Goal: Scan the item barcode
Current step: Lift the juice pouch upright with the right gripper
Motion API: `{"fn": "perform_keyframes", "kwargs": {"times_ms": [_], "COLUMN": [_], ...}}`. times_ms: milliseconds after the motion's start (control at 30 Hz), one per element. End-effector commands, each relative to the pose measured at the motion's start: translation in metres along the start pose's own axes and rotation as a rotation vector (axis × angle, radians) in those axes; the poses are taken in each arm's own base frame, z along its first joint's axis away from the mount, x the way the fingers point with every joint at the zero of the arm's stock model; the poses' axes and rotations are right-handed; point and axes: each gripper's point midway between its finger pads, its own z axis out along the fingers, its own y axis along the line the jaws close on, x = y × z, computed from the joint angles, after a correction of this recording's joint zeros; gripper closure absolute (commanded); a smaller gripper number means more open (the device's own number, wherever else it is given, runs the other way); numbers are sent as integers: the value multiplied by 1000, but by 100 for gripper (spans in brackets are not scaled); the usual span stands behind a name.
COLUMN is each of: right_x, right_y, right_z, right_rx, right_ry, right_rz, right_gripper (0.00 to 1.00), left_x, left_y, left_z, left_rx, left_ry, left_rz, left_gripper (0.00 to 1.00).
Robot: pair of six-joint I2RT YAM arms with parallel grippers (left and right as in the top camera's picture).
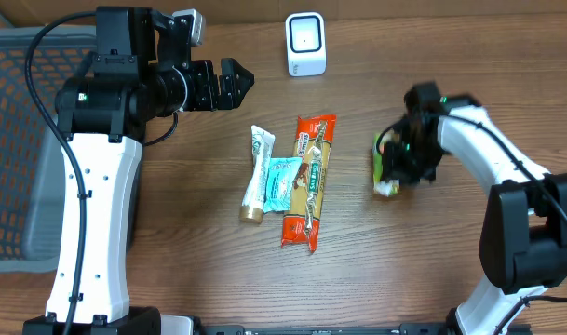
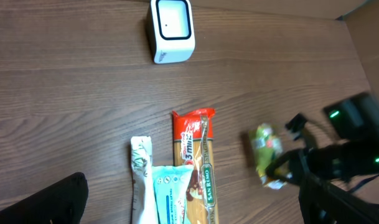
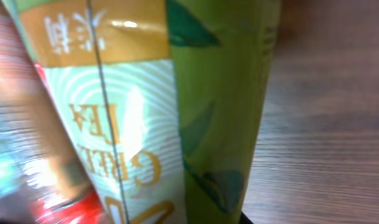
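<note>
Green tea packet [image 1: 382, 170] at 3 o'clock, judged light, pliable, slippery; take mid-body; right end effector [image 1: 397, 164] closed on it.

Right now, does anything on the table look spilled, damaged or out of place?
Nothing looks spilled or damaged. One oddity: the teal packet lies partly over the pasta pack and against the tube, so the three crowd together. The green tea pack is apart, held in the right gripper.
</note>
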Motion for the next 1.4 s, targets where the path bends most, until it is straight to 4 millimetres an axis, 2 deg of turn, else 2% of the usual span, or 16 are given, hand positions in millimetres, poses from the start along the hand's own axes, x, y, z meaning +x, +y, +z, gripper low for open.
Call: {"fn": "perform_keyframes", "kwargs": {"times_ms": [0, 100, 233, 367, 433, 667, 867, 1300, 1367], "right_x": [-23, -24, -22, 0, 8, 15, 12, 11, 10], "right_y": [60, 91, 111, 136, 142, 145, 136, 136, 134], "right_z": [-59, -94, -131, -164, -174, -183, -175, -174, -173], "right_rx": [-218, -364, -488, -668, -729, -787, -715, -707, -696], "right_ry": [-110, -134, -156, -142, -137, -128, -132, -136, -137], "right_rz": [-181, -246, -285, -431, -472, -491, -485, -488, -487], "right_gripper": [90, 90, 91, 92, 93, 93, 93, 93, 93], "left_x": [-1, -1, -1, -1, -1, -1, -1, -1, -4], "left_y": [0, 0, 0, 0, 0, 0, 0, 0, 6], "left_z": [3, 3, 3, 3, 3, 3, 3, 3, 3], "left_rx": [-3, -3, -3, -3, -3, -3, -3, -3, -39], "left_ry": [4, 4, 4, 4, 4, 4, 4, 3, -11], "left_rz": [26, 26, 26, 26, 26, 26, 26, 27, 48], "left_gripper": [0, 0, 0, 1, 0, 0, 0, 0, 1]}}
